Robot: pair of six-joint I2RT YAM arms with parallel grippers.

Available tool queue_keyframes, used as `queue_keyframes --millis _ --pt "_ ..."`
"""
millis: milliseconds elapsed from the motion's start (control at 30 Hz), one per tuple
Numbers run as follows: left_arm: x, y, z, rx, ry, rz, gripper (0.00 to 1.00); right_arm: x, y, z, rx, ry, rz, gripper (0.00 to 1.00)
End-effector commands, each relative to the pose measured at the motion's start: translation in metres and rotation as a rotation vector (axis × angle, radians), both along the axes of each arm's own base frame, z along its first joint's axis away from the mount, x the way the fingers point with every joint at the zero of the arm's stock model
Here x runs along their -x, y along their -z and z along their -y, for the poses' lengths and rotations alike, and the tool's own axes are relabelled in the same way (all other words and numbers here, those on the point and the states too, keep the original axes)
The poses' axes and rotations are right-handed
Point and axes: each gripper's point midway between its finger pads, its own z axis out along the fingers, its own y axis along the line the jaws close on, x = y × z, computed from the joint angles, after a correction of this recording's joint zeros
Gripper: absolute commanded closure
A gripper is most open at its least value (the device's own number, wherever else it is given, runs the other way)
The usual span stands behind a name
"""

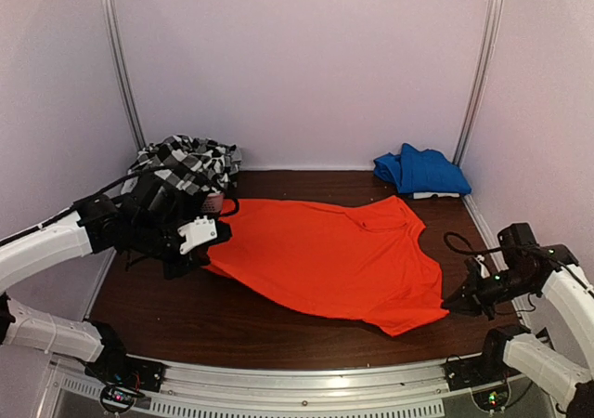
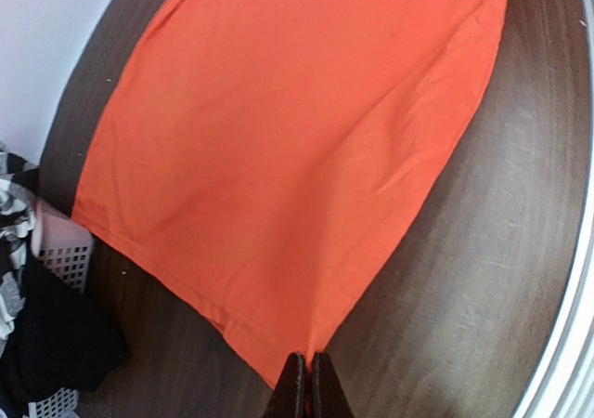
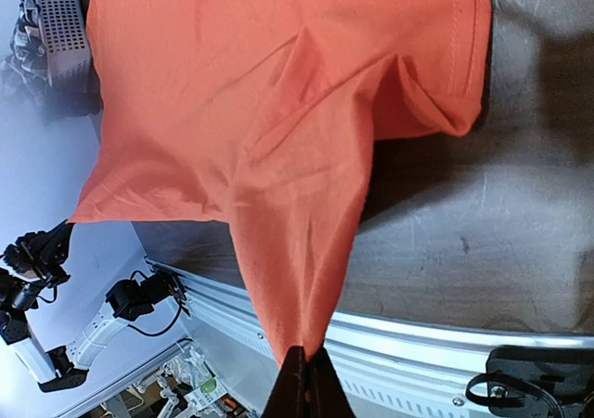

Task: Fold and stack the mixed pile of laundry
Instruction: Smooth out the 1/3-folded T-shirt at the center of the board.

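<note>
Shirt (image 1: 325,255), plain orange-red (faint creases), taut

White-shelled arms (image 1: 37,251), black joints (image 1: 109,353) and cables (image 1: 452,241); left tool (image 2: 304,360) and right tool (image 3: 303,355) black.

- orange-red garment (image 1: 325,255): soft matt cloth, smooth weave, fine creases, stitched hem
- checked garment (image 1: 186,163): black-and-white cloth, matt, crumpled
- blue cloth (image 1: 419,170): matt, in soft folds
- counter (image 1: 232,320): dark wood grain, smooth, faint sheen with pale scuffs
- basket (image 2: 70,260): white plastic, perforated wall, dull
- rail (image 1: 306,376): pale brushed metal, slightly glossy
</note>
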Motion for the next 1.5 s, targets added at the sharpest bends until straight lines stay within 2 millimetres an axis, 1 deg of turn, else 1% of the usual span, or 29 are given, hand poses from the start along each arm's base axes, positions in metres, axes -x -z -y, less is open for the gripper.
queue_keyframes --millis 0,67,100,167,200,267,367,567,733,867,967,1000,1100,1200,1333,1467 --pt "0.03 0.03 -0.009 -0.118 0.053 -0.064 1.0 0.034 -0.003 -0.004 -0.043 0.027 -0.093 1.0" --pt "0.038 0.042 -0.015 -0.162 0.069 -0.098 1.0 0.041 -0.003 -0.005 -0.06 0.043 -0.103 1.0" --pt "0.042 0.045 -0.014 -0.168 0.089 -0.1 1.0 0.042 -0.002 -0.006 -0.073 0.051 -0.107 1.0" --pt "0.047 0.053 -0.014 -0.203 0.123 -0.108 1.0 0.039 -0.003 -0.008 -0.09 0.066 -0.1 1.0" --pt "0.047 0.06 -0.017 -0.235 0.126 -0.119 1.0 0.036 -0.004 -0.008 -0.091 0.072 -0.094 1.0" --pt "0.044 0.067 -0.016 -0.264 0.131 -0.131 1.0 0.027 -0.006 -0.007 -0.088 0.084 -0.086 1.0" --pt "0.035 0.08 -0.023 -0.353 0.115 -0.123 1.0 0.006 -0.017 -0.006 -0.091 0.097 -0.046 1.0" --pt "0.02 0.087 -0.021 -0.319 0.068 -0.087 1.0 -0.038 -0.027 -0.004 -0.07 0.11 -0.009 1.0" --pt "0.001 0.085 -0.024 -0.278 0.022 -0.089 1.0 -0.07 -0.036 -0.001 -0.043 0.098 0.015 1.0" --pt "-0.017 0.088 -0.024 -0.28 0.004 -0.093 1.0 -0.089 -0.033 0.0 -0.022 0.087 0.004 1.0" --pt "-0.03 0.094 -0.023 -0.284 -0.002 -0.109 1.0 -0.107 -0.03 0.001 -0.017 0.09 0.006 1.0" --pt "-0.033 0.096 -0.021 -0.287 -0.001 -0.111 1.0 -0.115 -0.03 0.007 -0.014 0.116 0.011 1.0" --pt "-0.044 0.097 -0.021 -0.284 -0.01 -0.115 1.0 -0.132 -0.029 0.01 -0.012 0.126 0.016 1.0" --pt "-0.053 0.094 -0.023 -0.278 -0.025 -0.108 1.0 -0.145 -0.027 0.013 -0.005 0.129 0.02 1.0" --pt "-0.058 0.092 -0.024 -0.278 -0.029 -0.102 1.0 -0.156 -0.025 0.013 -0.007 0.133 0.023 1.0" --pt "-0.064 0.098 -0.021 -0.282 -0.03 -0.107 1.0 -0.163 -0.016 0.013 -0.01 0.13 0.006 1.0"
